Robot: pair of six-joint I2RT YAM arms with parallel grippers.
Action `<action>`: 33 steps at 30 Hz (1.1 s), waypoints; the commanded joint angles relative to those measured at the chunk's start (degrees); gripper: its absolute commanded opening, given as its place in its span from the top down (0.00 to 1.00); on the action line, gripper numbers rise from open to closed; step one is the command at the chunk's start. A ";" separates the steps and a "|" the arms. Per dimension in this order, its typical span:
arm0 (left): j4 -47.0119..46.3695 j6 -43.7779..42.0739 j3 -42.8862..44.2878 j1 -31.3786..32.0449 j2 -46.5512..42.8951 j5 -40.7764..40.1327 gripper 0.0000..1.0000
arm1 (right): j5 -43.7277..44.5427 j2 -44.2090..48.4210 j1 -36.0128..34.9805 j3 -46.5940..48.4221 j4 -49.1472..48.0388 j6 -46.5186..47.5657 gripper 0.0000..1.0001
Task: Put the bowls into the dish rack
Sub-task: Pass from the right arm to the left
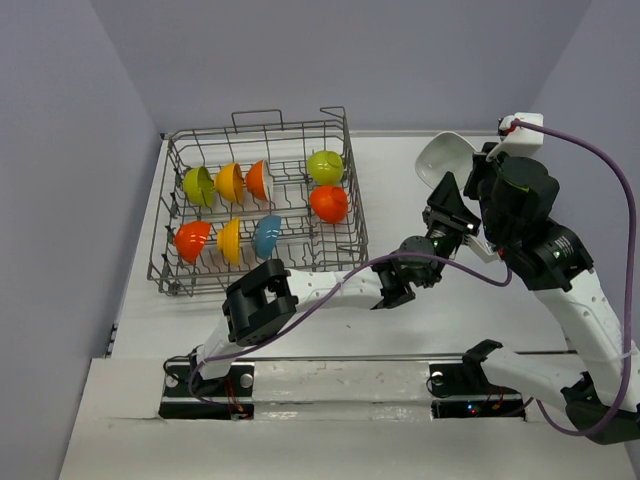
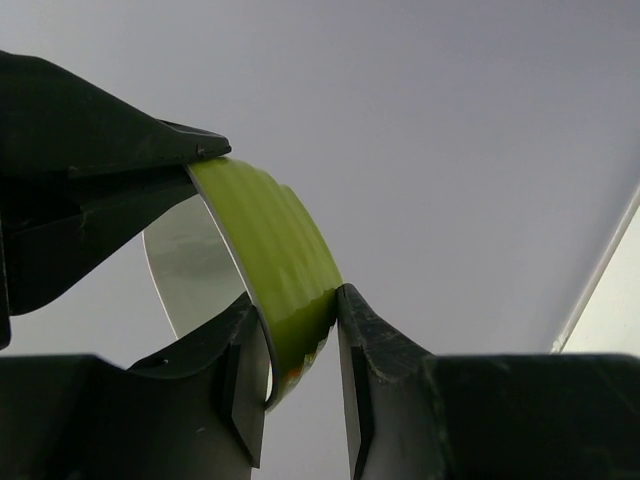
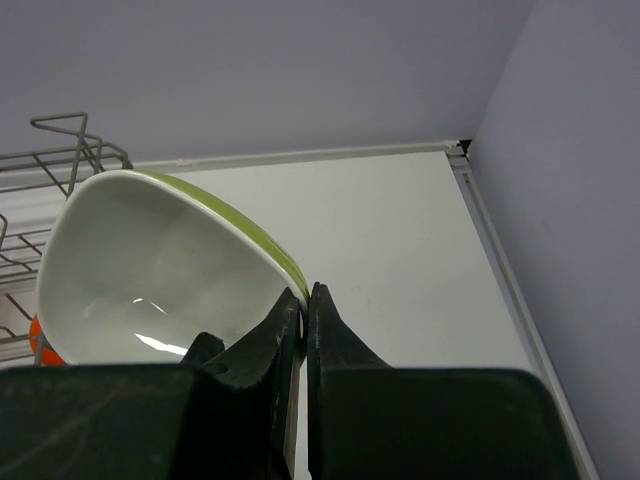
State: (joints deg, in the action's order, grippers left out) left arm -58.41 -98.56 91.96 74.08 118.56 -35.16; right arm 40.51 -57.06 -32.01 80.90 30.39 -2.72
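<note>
While eight bowls (image 1: 266, 236) stand among the tines of the one dish rack (image 1: 355, 240), a ninth bowl (image 3: 150, 250) — white inside, lime green outside — hangs above the tabletop (image 3: 380, 250) to the rack's right, with bare surface running out to the side wall (image 3: 560, 150). Of the two arms, the right jaws pinch its rim shut — the left jaws clamp its wall.

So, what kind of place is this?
Probably a robot test cell in a lab, not a kitchen: two arms bolted at the edge of a white table, plain walls close around it, and only a rack with bowls.
</note>
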 commanded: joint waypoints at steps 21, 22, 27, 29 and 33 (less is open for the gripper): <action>1.55 1.09 3.31 0.80 -5.01 -3.78 1.00 | -3.68 2.21 -0.60 -0.48 -9.30 -0.35 0.85; 1.63 1.01 3.31 0.80 -4.92 -3.95 1.00 | -4.21 2.21 -0.60 -0.57 -9.30 -0.53 0.83; 1.99 0.74 3.49 0.80 -5.36 -4.39 1.00 | -6.14 2.92 -0.60 -1.01 -10.18 -1.06 0.76; 1.99 0.65 3.49 0.80 -5.45 -4.57 1.00 | -6.94 3.00 -0.60 -1.01 -10.62 -1.23 0.75; 1.99 0.57 3.75 0.80 -5.80 -5.10 1.00 | -7.64 3.18 -0.60 -0.92 -10.62 -1.32 0.69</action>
State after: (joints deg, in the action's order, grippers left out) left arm -54.39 -98.04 92.86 74.48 117.47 -39.33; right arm 33.63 -55.29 -32.34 79.66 26.33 -3.46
